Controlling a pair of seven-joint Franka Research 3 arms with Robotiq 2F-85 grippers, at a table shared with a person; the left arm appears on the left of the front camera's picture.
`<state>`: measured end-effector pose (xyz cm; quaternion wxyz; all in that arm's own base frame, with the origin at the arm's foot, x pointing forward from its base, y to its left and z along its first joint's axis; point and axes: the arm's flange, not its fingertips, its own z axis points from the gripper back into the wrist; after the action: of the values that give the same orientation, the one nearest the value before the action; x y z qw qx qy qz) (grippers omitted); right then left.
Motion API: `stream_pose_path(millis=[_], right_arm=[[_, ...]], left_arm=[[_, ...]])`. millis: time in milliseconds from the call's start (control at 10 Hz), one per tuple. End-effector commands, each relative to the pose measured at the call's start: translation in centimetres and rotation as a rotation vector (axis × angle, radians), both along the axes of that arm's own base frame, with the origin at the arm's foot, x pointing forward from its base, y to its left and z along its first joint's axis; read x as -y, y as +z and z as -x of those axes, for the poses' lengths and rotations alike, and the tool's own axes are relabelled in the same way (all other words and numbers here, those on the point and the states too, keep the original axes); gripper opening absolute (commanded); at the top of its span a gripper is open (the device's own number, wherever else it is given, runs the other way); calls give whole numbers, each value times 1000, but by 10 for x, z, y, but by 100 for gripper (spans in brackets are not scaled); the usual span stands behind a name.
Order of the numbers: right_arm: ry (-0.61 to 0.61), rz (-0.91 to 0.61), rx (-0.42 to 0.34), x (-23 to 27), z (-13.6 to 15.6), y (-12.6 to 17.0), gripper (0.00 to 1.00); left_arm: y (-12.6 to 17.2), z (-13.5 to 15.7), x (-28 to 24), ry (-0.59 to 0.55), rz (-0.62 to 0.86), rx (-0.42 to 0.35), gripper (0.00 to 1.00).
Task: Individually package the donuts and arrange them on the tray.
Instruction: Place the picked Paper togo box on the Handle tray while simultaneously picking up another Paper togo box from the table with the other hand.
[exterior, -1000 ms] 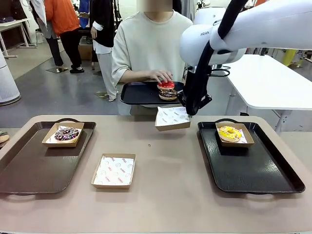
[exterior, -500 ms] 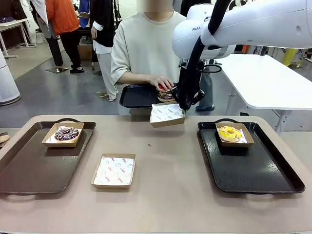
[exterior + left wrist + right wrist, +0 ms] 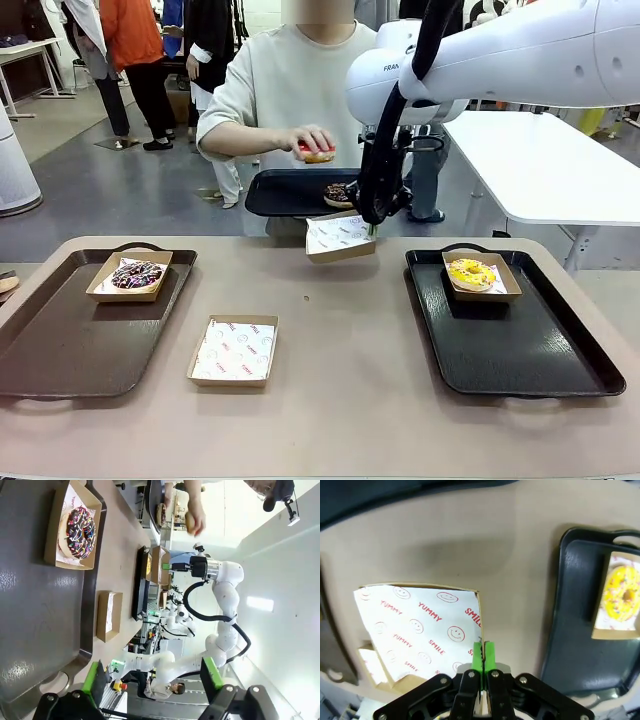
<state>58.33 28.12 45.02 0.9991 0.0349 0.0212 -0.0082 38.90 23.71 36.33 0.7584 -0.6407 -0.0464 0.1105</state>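
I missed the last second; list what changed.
The person's hand lifted the red donut off the chocolate donut on the far tray. The right gripper, shut on a box, carried it left, towards that tray. The yellow donut, sprinkled donut and spare box stayed put.

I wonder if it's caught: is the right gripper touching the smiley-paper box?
Touching. In the right wrist view the right gripper pinches the edge of the smiley-paper box.

Black rectangular tray point(image 3: 530, 372), right: plastic, slight sheen
Raised brown square carton point(image 3: 340, 238): matt cardboard, printed paper liner
Beige tabletop point(image 3: 350, 420): smooth, matt
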Motion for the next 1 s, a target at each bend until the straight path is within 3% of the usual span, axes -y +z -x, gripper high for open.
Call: stream_pose_path(millis=[0,900], right_arm=[[0,-2,3,1,8,5,0],[0,-2,3,1,8,5,0]], left_arm=[[1,1,0,-5,-4,-1,100],[1,1,0,-5,-4,-1,100]])
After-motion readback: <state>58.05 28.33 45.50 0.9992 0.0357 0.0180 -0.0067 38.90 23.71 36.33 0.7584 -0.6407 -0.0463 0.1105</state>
